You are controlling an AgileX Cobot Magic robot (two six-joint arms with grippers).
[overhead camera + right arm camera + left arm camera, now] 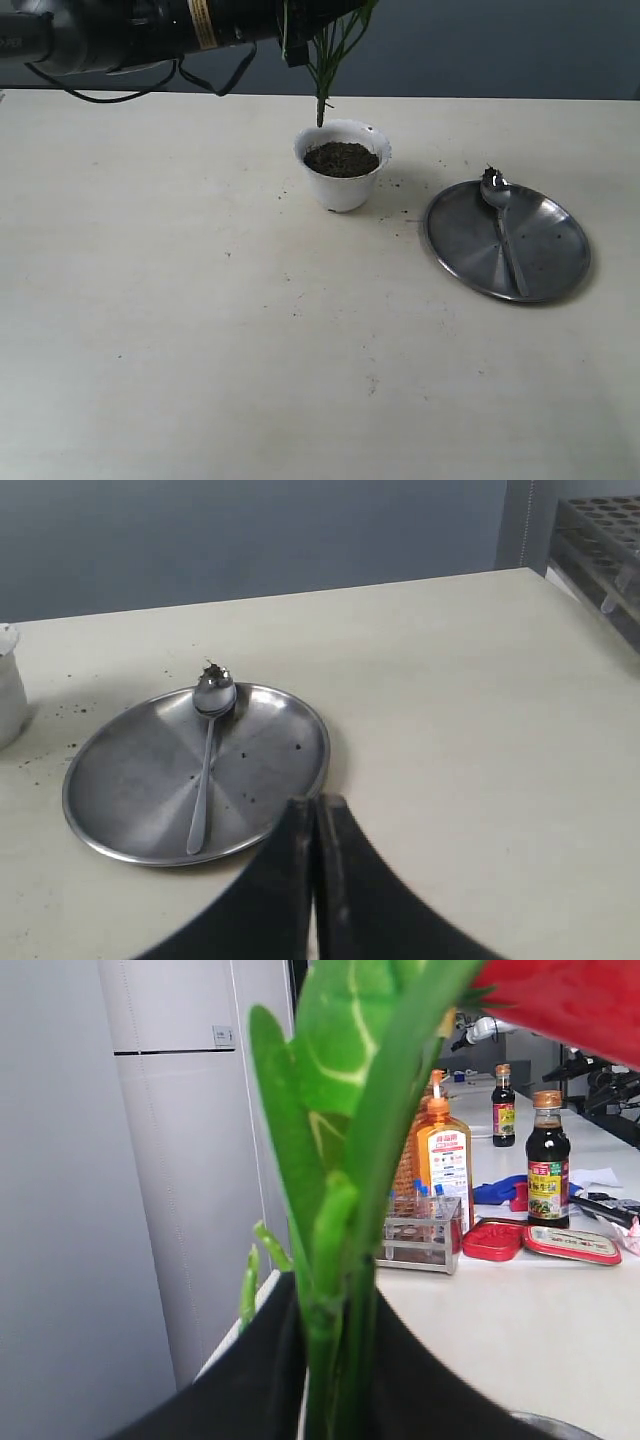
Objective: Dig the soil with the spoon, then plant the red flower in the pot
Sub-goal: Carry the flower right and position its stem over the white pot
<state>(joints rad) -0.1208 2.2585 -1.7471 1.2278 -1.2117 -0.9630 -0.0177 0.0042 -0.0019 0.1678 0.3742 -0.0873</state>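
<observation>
left gripper (337, 1295) clamped on red flower (345, 1140) stems, stem ends at rear rim of pot (343, 192) holding soil (341, 158), right gripper (317, 815) jaws together, spoon (507, 240) lying on steel plate (455, 235)

Left claw (335, 1385) apparently clamped; right claw (317, 815) closed.

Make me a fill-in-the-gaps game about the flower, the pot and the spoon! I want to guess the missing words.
1. The spoon lies on a round steel ____.
2. The white pot holds dark, crumbly ____.
3. The left gripper pinches the red flower by its green ____.
4. The right gripper holds nothing; its jaws are ____.
Missing words: plate, soil, stems, shut.
</observation>
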